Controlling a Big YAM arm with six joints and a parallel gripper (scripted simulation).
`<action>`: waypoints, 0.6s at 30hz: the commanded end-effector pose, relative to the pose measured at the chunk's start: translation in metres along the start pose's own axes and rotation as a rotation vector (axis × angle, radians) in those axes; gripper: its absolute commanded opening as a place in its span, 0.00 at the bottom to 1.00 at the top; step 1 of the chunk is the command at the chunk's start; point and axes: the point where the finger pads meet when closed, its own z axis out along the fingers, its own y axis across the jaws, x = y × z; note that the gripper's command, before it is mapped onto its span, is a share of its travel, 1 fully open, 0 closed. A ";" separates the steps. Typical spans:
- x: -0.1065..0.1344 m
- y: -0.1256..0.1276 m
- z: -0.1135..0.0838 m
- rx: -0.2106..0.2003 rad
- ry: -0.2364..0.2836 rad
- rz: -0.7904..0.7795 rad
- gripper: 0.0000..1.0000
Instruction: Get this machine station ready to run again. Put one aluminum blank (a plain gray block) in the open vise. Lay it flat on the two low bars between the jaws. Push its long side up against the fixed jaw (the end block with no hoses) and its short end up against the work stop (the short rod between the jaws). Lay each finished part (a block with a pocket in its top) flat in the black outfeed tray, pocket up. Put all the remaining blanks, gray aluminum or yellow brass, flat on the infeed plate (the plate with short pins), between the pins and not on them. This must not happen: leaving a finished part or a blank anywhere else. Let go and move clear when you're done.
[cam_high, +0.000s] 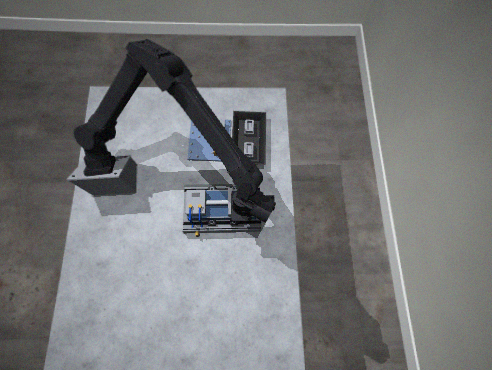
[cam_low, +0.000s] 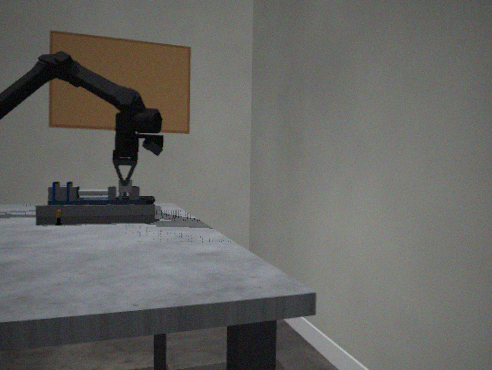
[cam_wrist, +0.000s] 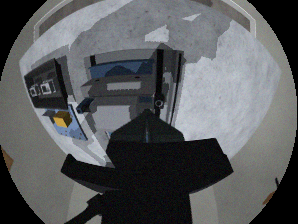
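watching: i see the gripper clenched on nothing, tips down over the vise
blank: gray block lying between the jaws
outfeed tray: two pocketed parts inside
infeed plate: partly under my arm

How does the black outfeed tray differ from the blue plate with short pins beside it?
The black outfeed tray has raised walls, while the blue plate with short pins looks flat. The tray holds two light blocks with pockets in their tops; the arm hides much of the plate, so its load is unclear from above. The tray is dark, the plate light blue. Both lie side by side behind the vise.
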 end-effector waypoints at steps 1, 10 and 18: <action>-0.008 0.004 0.000 0.010 -0.015 -0.014 0.00; -0.015 0.012 -0.007 0.019 -0.027 -0.031 0.00; -0.012 0.014 -0.008 0.018 -0.026 -0.027 0.00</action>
